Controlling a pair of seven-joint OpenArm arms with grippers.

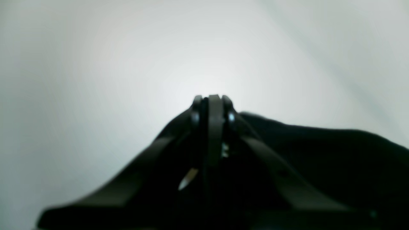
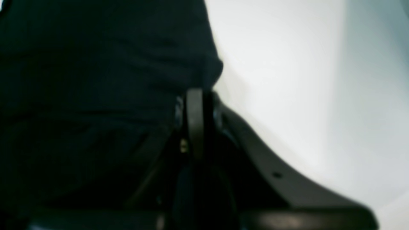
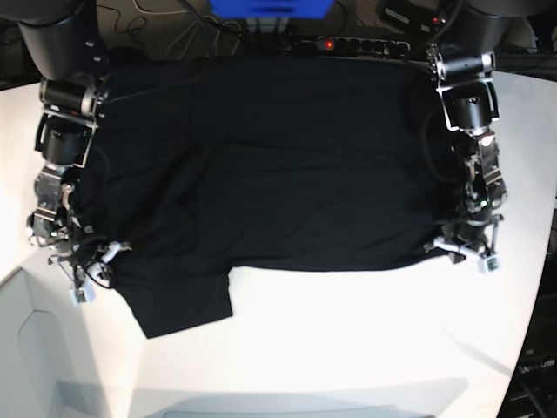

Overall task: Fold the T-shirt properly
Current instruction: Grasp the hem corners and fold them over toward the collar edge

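Observation:
The black T-shirt (image 3: pixel 278 165) lies spread flat on the white table (image 3: pixel 348 348), plain side up, with one short sleeve (image 3: pixel 178 300) sticking out toward the front left. My left gripper (image 3: pixel 441 248) sits at the shirt's front right corner. In the left wrist view its jaws (image 1: pixel 212 97) are pressed together, and the dark cloth (image 1: pixel 319 153) rises to them. My right gripper (image 3: pixel 106 254) is at the shirt's left edge, just above the sleeve. In the right wrist view that gripper (image 2: pixel 195 92) is shut on a fold of the cloth (image 2: pixel 96 80).
A power strip (image 3: pixel 348 42) with cables and a blue object (image 3: pixel 270 7) lie along the table's back edge, behind the shirt. Both arms reach down along the shirt's left and right sides. White tabletop shows in front of the shirt.

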